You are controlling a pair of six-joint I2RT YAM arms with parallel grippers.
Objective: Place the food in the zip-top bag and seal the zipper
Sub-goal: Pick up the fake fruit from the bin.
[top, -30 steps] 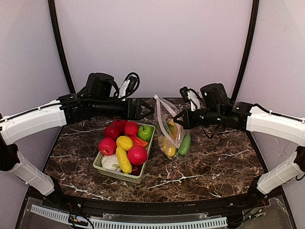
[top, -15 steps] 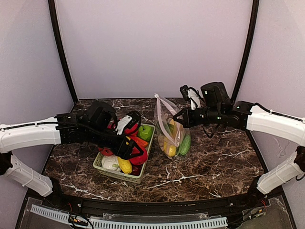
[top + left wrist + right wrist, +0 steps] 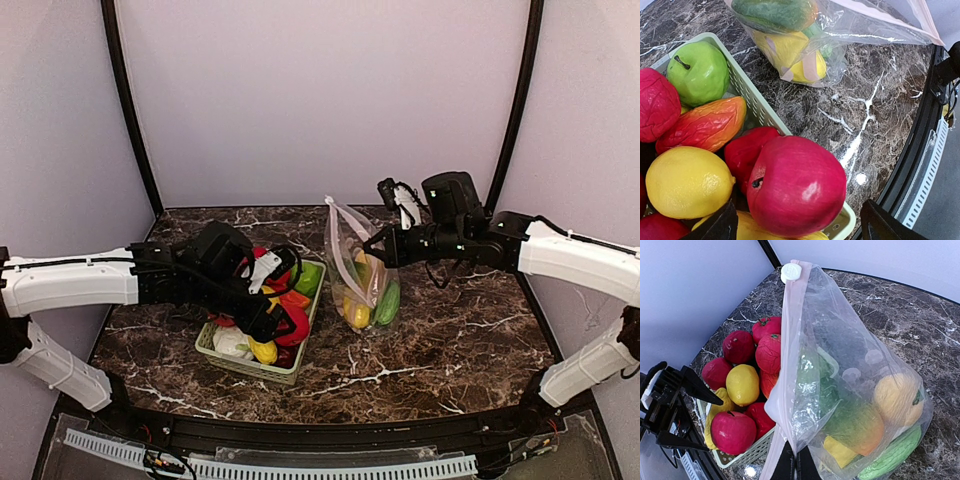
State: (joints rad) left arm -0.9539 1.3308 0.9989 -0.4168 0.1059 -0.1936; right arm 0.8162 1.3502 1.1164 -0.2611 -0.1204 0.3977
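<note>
- Surface (image 3: pixel 450 350): dark veined marble; lilac walls (image 3: pixel 320 100).
- Left wrist: left end effector (image 3: pixel 799 220) spread astride red apple (image 3: pixel 797 185).
- Right wrist: right end effector (image 3: pixel 792 465) clamps zip-top bag (image 3: pixel 850 355).

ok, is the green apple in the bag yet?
No, the green apple lies in the basket, outside the zip-top bag.

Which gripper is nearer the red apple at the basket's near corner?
Left. The left gripper is open with a finger either side of the red apple; the right gripper pinches the zip-top bag beside the basket.
</note>
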